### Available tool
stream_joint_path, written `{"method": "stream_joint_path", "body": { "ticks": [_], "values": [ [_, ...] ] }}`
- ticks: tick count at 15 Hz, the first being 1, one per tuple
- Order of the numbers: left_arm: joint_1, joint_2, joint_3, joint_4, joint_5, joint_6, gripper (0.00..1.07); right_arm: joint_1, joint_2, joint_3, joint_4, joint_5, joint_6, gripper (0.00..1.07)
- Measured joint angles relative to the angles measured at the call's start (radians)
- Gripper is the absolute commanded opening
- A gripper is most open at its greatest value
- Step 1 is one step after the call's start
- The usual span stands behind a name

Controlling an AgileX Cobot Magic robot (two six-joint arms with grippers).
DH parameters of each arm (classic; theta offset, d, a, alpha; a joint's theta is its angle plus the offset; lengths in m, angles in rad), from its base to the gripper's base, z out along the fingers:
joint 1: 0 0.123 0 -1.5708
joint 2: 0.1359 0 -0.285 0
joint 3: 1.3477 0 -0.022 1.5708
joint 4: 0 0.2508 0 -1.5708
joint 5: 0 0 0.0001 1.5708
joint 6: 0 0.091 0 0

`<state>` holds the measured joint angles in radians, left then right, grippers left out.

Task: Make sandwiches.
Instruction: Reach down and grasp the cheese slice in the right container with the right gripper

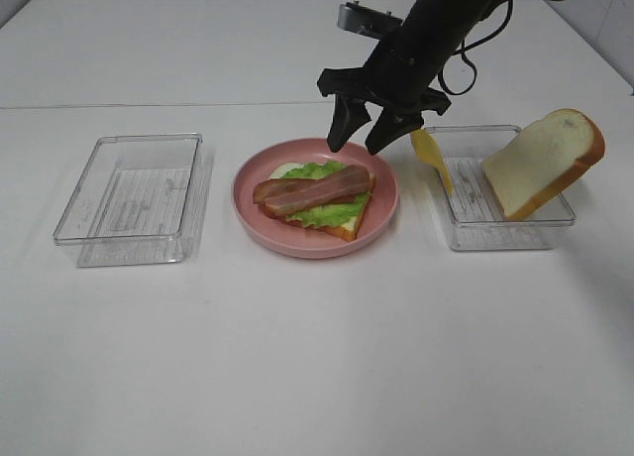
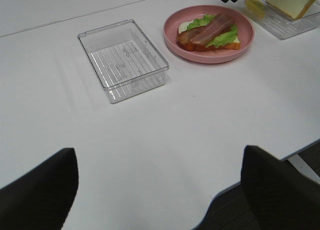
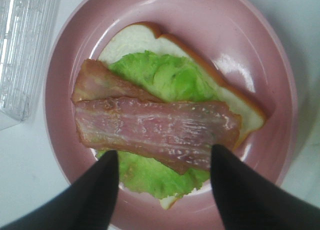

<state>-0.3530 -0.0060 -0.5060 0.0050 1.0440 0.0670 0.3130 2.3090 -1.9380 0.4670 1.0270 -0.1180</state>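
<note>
I see my right gripper (image 3: 165,156), jaws parted and empty, over two overlapping reddish-brown bacon strips (image 3: 155,127) on ruffled green lettuce (image 3: 172,80), white orange-crusted bread slice (image 3: 131,40), round pink plate (image 3: 250,50).

Reads as a robotics lab bench rather than a kitchen: plain white table (image 1: 297,377), with a black cabled robot arm (image 1: 436,30) coming in from 1 o'clock. Toy food (image 1: 317,193) sits on a pink plate (image 1: 297,246) at centre. One clear tray (image 1: 129,203) lies at its 9 o'clock, a second clear tray (image 1: 485,233) at 3 o'clock.

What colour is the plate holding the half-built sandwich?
Pink. The plate shows best in the right wrist view, where it fills most of the frame.
</note>
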Motion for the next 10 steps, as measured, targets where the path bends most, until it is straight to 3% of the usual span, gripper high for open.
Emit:
{"method": "stream_joint_path", "body": {
  "ticks": [5,8,10],
  "values": [
    [0.0,0.0,0.0,0.0,0.0,0.0,0.82,0.0,-0.09,0.0,-0.137,-0.001,0.0,0.67],
    [0.0,0.0,0.0,0.0,0.0,0.0,0.82,0.0,-0.156,0.0,-0.295,0.014,0.02,0.87],
    [0.0,0.0,0.0,0.001,0.0,0.0,0.82,0.0,-0.152,0.0,-0.374,0.028,0.034,0.88]
  ]
}}
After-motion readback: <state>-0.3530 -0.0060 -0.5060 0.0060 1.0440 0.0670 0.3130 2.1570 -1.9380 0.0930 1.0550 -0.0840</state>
